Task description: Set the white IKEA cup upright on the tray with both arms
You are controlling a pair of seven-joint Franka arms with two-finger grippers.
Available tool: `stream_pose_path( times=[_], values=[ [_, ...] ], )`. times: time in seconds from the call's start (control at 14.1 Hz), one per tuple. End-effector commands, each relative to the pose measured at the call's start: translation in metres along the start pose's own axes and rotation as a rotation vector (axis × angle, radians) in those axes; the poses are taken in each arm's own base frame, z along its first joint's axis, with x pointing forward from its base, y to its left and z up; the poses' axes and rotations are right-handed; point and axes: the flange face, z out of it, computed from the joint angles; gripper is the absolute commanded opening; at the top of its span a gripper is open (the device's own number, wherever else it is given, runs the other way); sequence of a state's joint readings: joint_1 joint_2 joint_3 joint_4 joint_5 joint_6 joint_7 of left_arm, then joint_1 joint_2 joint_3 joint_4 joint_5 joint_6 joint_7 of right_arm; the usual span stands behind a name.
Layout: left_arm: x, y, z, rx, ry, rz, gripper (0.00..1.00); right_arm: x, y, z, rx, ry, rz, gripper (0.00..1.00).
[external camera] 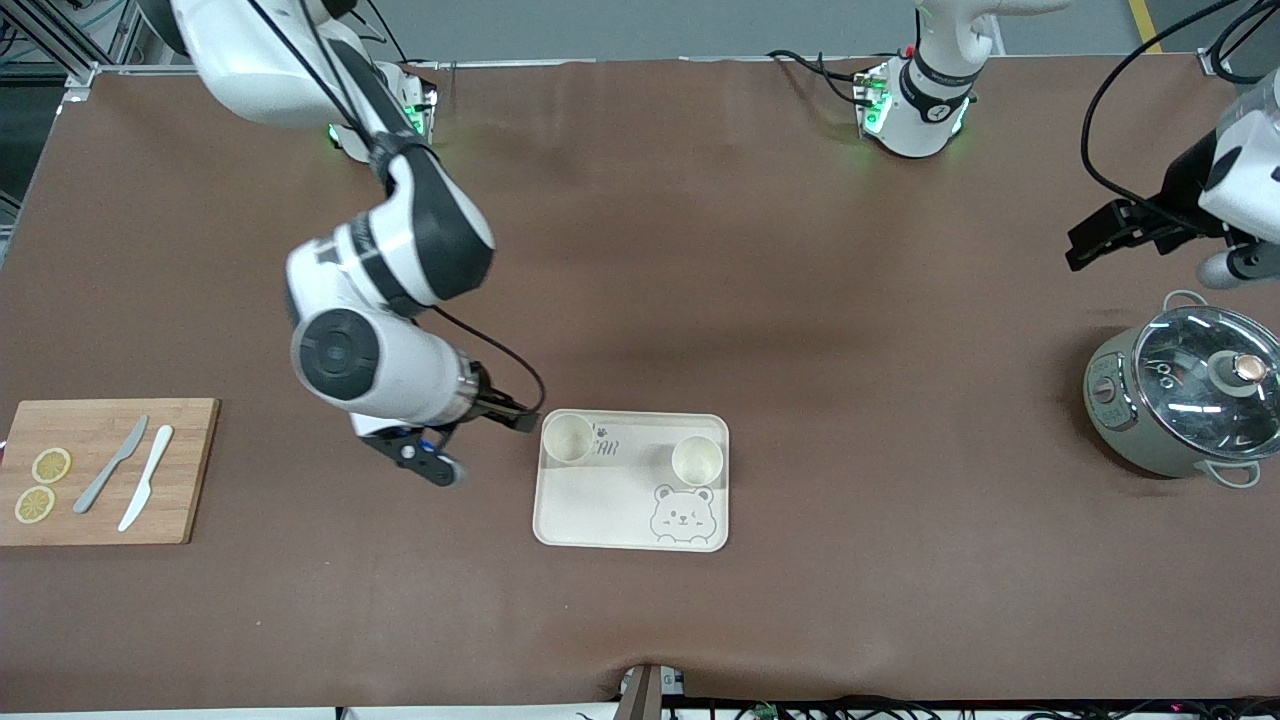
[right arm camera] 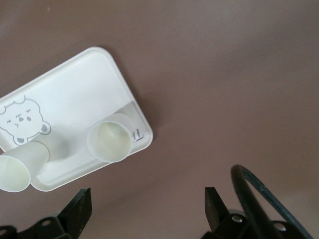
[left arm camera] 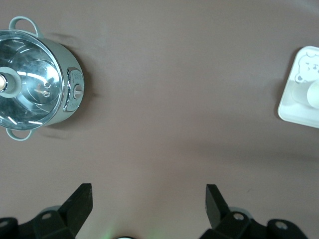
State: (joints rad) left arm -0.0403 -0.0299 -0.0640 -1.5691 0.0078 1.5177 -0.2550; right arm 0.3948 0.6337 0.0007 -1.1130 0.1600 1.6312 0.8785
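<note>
The cream tray (external camera: pixel 620 510) with the bear drawing lies on the brown table. Two white cups stand upright on it: one (external camera: pixel 568 438) at the corner toward the right arm's end, the other (external camera: pixel 697 460) toward the left arm's end. My right gripper (external camera: pixel 518 417) is open and empty, just off the tray's edge beside the first cup. The right wrist view shows its open gripper (right arm camera: pixel 147 199), the tray (right arm camera: pixel 75 94) and both cups (right arm camera: pixel 110 139) (right arm camera: pixel 17 167). My left gripper (external camera: pixel 1085 248) is open and empty, up over bare table near the pot; the left wrist view shows it (left arm camera: pixel 148 196) and the tray's corner (left arm camera: pixel 294 107).
A grey-green pot with a glass lid (external camera: pixel 1185 395) stands at the left arm's end; it also shows in the left wrist view (left arm camera: pixel 35 79). A wooden cutting board (external camera: pixel 190 470) with two lemon slices and two knives lies at the right arm's end.
</note>
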Motion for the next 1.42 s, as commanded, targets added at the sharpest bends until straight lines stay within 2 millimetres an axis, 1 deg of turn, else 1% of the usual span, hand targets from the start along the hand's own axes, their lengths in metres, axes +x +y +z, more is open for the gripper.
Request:
stream_pose_path(
  times=[0.0,0.14,0.36,0.43,0.5,0.57,0.71,0.85,0.92,0.99,1.07,1.14,1.21,1.35],
  values=[
    [-0.024,-0.001,-0.001,-0.005,0.030,0.043,1.00,0.002,0.034,-0.039,-0.040,0.028,0.002,1.00],
    [-0.031,0.000,0.001,-0.006,0.042,0.047,1.00,-0.003,0.049,-0.058,-0.035,0.038,-0.052,1.00],
    [-0.039,-0.002,-0.005,-0.007,0.059,0.049,1.00,0.003,0.091,-0.086,-0.029,0.050,-0.162,1.00],
    [-0.040,-0.003,-0.005,-0.007,0.058,0.047,1.00,0.001,0.102,-0.093,-0.029,0.052,-0.190,1.00],
    [-0.040,-0.003,-0.004,-0.008,0.056,0.047,1.00,-0.002,0.112,-0.095,-0.044,0.056,-0.220,1.00],
    [-0.040,-0.003,-0.004,-0.008,0.056,0.047,1.00,0.003,0.129,-0.098,-0.056,0.064,-0.235,1.00],
    [-0.039,-0.002,-0.003,-0.008,0.055,0.047,1.00,0.005,0.157,-0.111,-0.055,0.066,-0.291,1.00],
    [-0.036,-0.002,-0.001,-0.007,0.050,0.047,1.00,0.010,0.189,-0.123,-0.053,0.063,-0.353,1.00],
    [-0.035,-0.002,0.000,-0.007,0.047,0.043,1.00,0.008,0.200,-0.129,-0.054,0.067,-0.399,1.00],
    [-0.035,-0.002,0.000,-0.008,0.045,0.043,1.00,0.013,0.217,-0.132,-0.062,0.070,-0.430,1.00],
    [-0.034,-0.002,0.001,-0.008,0.044,0.043,1.00,0.023,0.239,-0.139,-0.057,0.073,-0.449,1.00],
    [-0.034,-0.003,0.002,-0.008,0.042,0.041,1.00,0.027,0.253,-0.145,-0.054,0.075,-0.484,1.00],
    [-0.032,-0.003,0.003,-0.008,0.042,0.040,1.00,0.028,0.266,-0.150,-0.056,0.070,-0.507,1.00],
    [-0.026,-0.004,0.009,-0.011,0.038,0.035,1.00,0.026,0.284,-0.160,-0.055,0.071,-0.496,1.00]
  ],
)
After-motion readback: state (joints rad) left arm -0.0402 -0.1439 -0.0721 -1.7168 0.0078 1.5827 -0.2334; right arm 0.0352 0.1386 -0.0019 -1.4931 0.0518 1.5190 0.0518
